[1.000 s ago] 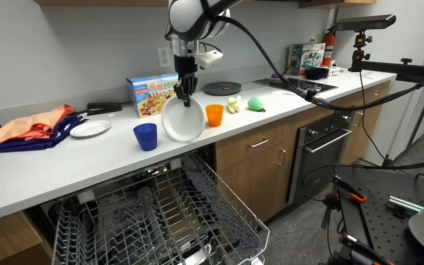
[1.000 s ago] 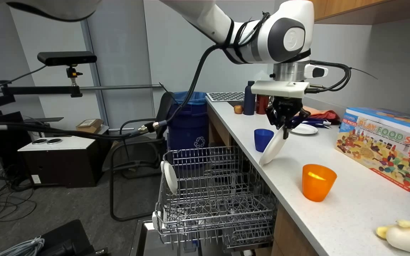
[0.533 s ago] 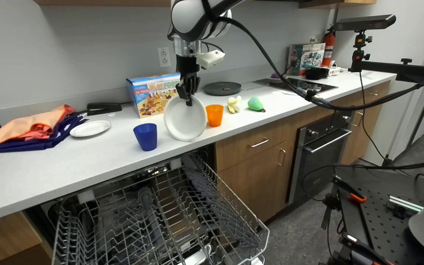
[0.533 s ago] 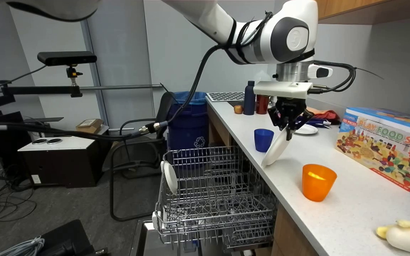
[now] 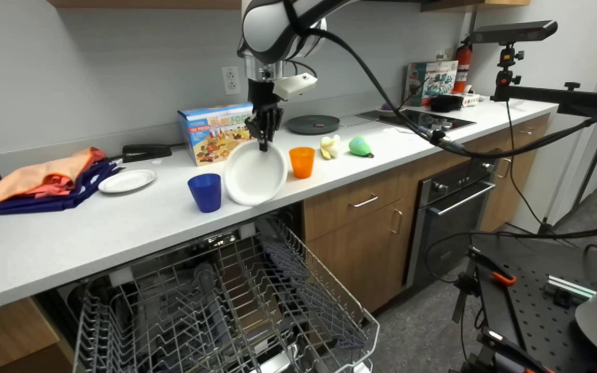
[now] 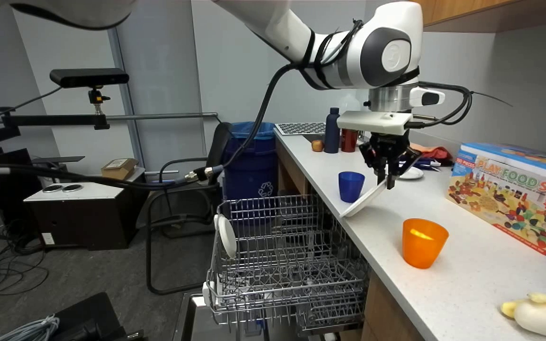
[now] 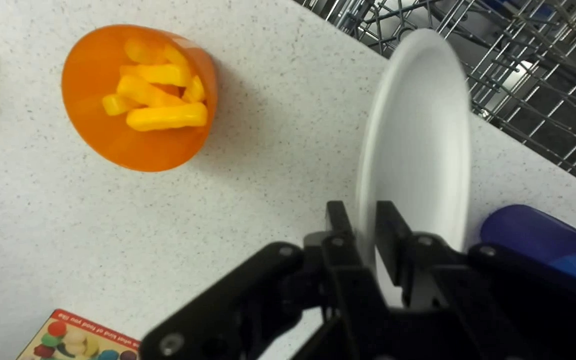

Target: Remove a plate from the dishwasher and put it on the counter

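Observation:
The white plate (image 5: 255, 176) stands tilted on the counter (image 5: 96, 228), its lower edge near the counter's front edge in both exterior views (image 6: 362, 202). My gripper (image 6: 386, 183) is above it, at its raised upper rim. In the wrist view the fingers (image 7: 360, 204) are parted around the rim of the plate (image 7: 423, 135), with a gap between the rim and one finger. The dishwasher (image 5: 215, 300) is open with its wire rack (image 6: 292, 255) pulled out. A further white plate (image 6: 227, 237) stands at the rack's outer end.
A blue cup (image 5: 206, 192) and an orange cup (image 5: 302, 162) with yellow pieces inside (image 7: 138, 100) flank the plate. A play food box (image 5: 215, 132) stands behind. Another white plate (image 5: 127, 181) lies beside folded cloths (image 5: 44, 184). Toy food (image 5: 330, 146) is beyond the orange cup.
The gripper moved slightly away from the blue cup, then lowered a little. The fingers have parted, and the plate has tipped from steep to a flatter lean, its lower edge shifting toward the counter's front.

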{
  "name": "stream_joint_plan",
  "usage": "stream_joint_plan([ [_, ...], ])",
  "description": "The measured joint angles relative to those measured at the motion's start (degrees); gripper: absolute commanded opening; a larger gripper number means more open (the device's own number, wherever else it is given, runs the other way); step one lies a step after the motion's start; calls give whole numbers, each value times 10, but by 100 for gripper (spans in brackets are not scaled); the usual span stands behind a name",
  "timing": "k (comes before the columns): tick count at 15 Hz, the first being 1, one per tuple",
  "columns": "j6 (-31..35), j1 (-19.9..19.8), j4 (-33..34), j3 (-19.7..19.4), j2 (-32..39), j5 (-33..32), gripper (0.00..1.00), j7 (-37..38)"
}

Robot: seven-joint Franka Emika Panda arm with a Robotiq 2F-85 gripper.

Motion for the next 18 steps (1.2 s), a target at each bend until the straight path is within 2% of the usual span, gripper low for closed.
stream_joint_plan([
  [6,8,4,-3,-5,2,-7,99,31],
  [18,8,23,5,-12,-17,-59,100,77],
])
